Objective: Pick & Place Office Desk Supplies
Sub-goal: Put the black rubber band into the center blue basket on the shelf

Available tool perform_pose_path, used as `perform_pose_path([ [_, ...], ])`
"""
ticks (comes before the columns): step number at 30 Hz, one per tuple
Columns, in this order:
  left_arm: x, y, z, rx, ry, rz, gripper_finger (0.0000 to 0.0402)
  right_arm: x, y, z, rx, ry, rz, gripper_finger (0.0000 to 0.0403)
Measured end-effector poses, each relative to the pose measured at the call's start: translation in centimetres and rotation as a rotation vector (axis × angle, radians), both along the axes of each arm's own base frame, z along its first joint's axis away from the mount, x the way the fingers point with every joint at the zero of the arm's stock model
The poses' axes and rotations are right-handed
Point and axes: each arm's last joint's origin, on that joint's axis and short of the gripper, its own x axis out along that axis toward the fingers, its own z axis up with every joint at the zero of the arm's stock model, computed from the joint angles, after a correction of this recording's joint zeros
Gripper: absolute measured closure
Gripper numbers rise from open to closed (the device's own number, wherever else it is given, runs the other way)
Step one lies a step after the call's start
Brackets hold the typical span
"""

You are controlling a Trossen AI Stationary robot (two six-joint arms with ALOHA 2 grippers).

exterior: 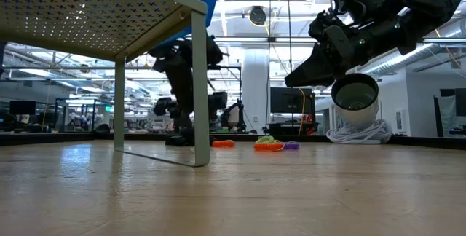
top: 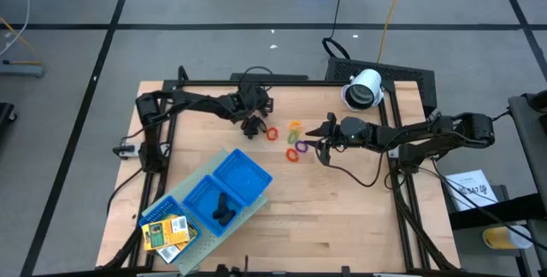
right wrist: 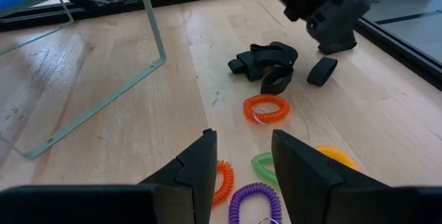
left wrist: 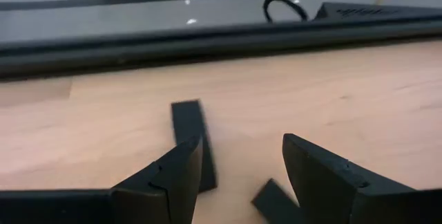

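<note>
Nearest my right hand (right wrist: 238, 162), open and empty, lie springy coil rings (right wrist: 266, 108) at frame centre: light, soft, pinch the loop. Left hand (left wrist: 238, 165), open, straddles soft black straps (left wrist: 192, 137).

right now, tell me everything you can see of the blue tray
The blue tray is a perforated, plastic-looking bin with three compartments, set diagonally on a raised pale mesh stand at the table's front left. Its middle compartment holds black straps; the end one nearest the front edge holds yellow printed packs; the far one looks empty.
</note>
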Motion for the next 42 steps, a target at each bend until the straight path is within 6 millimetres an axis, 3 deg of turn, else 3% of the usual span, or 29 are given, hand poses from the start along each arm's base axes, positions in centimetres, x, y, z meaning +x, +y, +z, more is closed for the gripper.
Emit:
perform_pose_path([
  [8, -0.9, 1.2, -1.3, -0.054, -0.002, 0.086, 0.019, 0.0, 0.0, 0.0, 0.001, 0.0, 0.002, 0.0275],
  [25, -1.8, 3.0, -1.3, -0.24, -0.085, 0.091, 0.0193, 0.0, 0.0, 0.0, 0.011, -0.001, -0.001, 0.0275],
  [29, -2.1, 3.1, -1.4, -0.266, -0.078, 0.106, 0.0229, 0.0, 0.0, 0.0, 0.025, -0.004, -0.007, 0.0275],
  [38, -2.8, 3.4, -1.8, -0.264, -0.041, 0.138, 0.0386, 0.0, 0.0, 0.0, 0.026, -0.004, -0.007, 0.0275],
  [42, -2.4, 3.2, -1.7, -0.215, -0.036, 0.107, 0.0385, 0.0, 0.0, 0.0, 0.024, -0.004, -0.006, 0.0275],
])
